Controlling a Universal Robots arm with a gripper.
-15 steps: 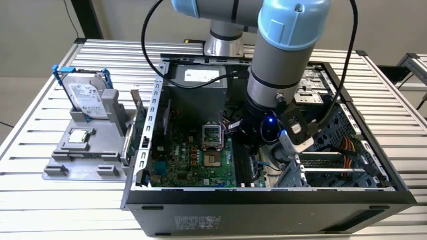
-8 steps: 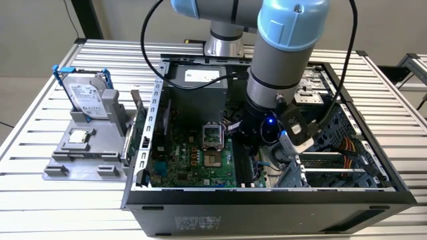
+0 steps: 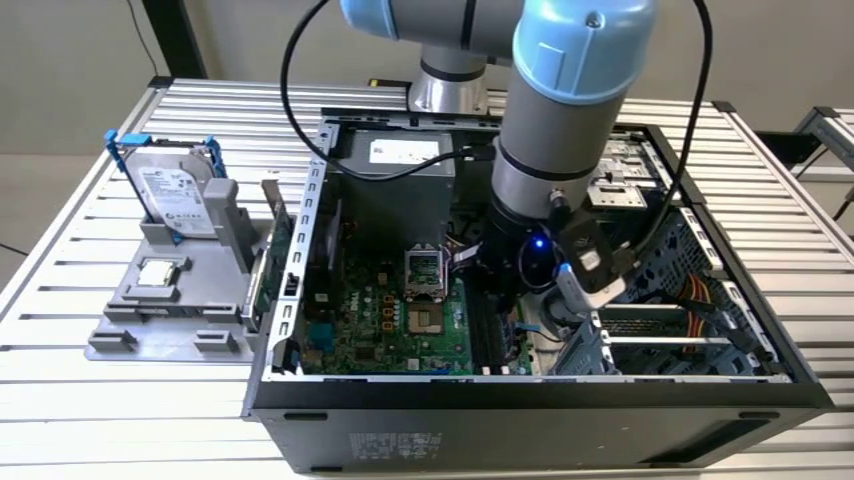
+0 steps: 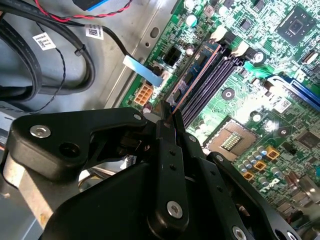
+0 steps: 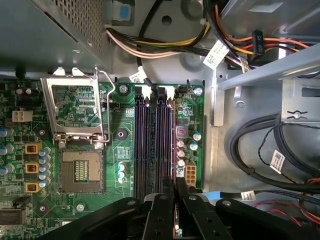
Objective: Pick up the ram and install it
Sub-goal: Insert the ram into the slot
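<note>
Pincer [image 4: 169, 117] is clamping the ram [image 4: 196, 70] edge-on, and I'm holding it right over the outermost memory slot [image 5: 172, 145] on the motherboard [image 5: 90, 165]. Keeping it upright so it's lining up with the slot.

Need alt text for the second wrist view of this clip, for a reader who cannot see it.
The black gripper is shut on the ram, a thin stick held edge-on over the dark memory slots of a green motherboard. An open processor socket sits beside the slots, and black cables run across the grey case floor.
</note>
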